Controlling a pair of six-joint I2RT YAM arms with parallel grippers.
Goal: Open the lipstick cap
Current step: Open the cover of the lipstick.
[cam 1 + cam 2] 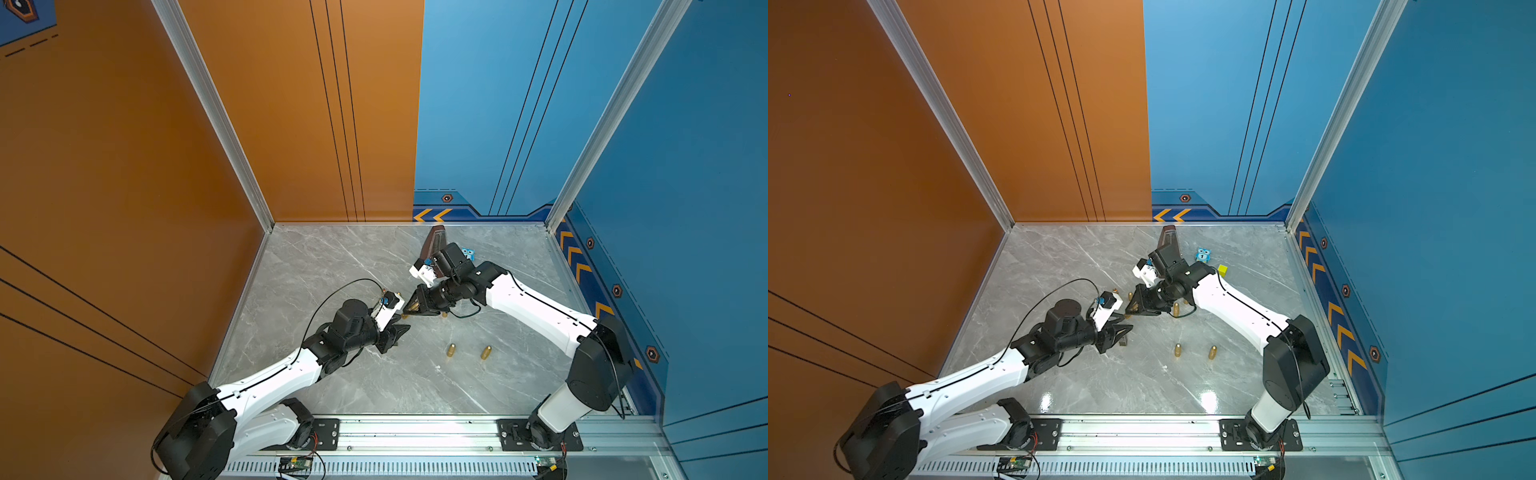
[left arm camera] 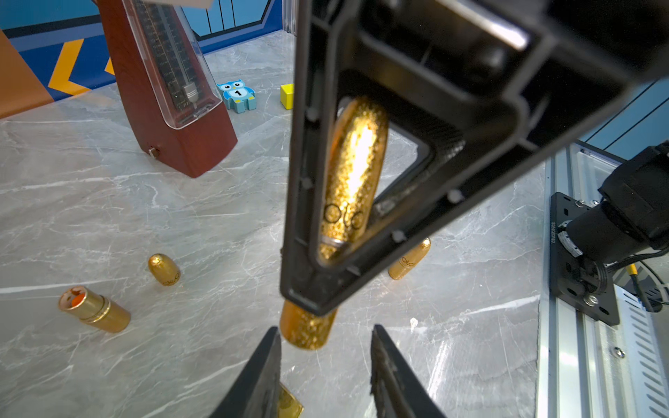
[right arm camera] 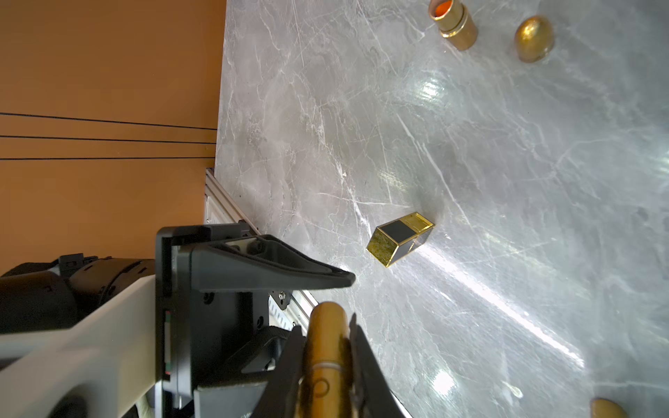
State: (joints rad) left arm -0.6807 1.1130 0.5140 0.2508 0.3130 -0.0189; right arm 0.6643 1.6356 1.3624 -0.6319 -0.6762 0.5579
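1. The right hand (image 3: pixel 327 331) is clamped on the glittery gold lipstick (image 2: pixel 353 173). It holds it clear of the grey tabletop (image 1: pixel 332 266), about mid-scene and a touch left of centre. We count that part as done.
2. One end of the lipstick pokes out past the right fingertips towards the left hand (image 2: pixel 325 331). That hand's jaws stand apart, one on either side of the free end. We make out no contact, so there is no second grip yet.
3. Now the seam ring (image 3: pixel 325 366), a thin band sitting between the right fingers (image 3: pixel 365 362). We see no gap there and the two halves sit flush, so we judge the cap is still on. We cannot tell for certain which end is the cap.
4. What is left, as we read it: the left hand pinches the free end, and then the two hands pull apart along the lipstick's length. The opening itself has not begun.
5. Elsewhere an opened lipstick (image 2: pixel 92 309) lies on the tabletop with its loose cap (image 2: pixel 164 269) just beside it. Nearer and to the right stand a capped lipstick (image 1: pixel 451 350) and its neighbour (image 1: pixel 485 352), both well apart from the hands.
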